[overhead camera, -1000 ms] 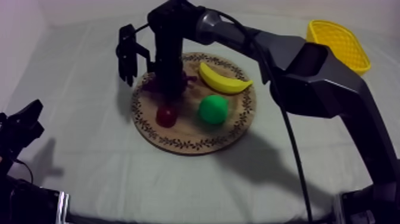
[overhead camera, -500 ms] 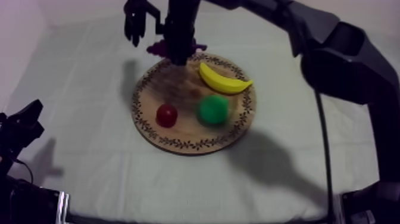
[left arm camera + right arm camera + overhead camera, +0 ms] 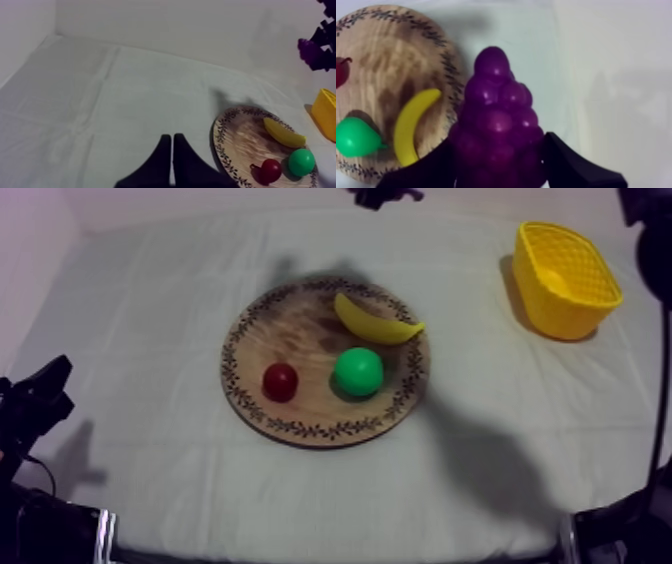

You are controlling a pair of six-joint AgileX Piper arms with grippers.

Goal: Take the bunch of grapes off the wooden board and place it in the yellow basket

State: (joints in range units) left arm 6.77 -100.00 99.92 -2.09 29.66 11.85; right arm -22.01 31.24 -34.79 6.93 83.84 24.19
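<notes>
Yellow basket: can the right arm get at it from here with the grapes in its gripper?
Probably yes. The right gripper is shut on the bunch of grapes, high above the table beyond the wooden board. The yellow basket stands open-topped at the table's right, with nothing between.

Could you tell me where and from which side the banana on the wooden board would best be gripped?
Probably across its middle, from straight above. The banana lies flat on the wooden board as a long, narrow curve, so jaws set across its short width should close well. The pear sits close beside it, so the jaw on that side has little room.
</notes>
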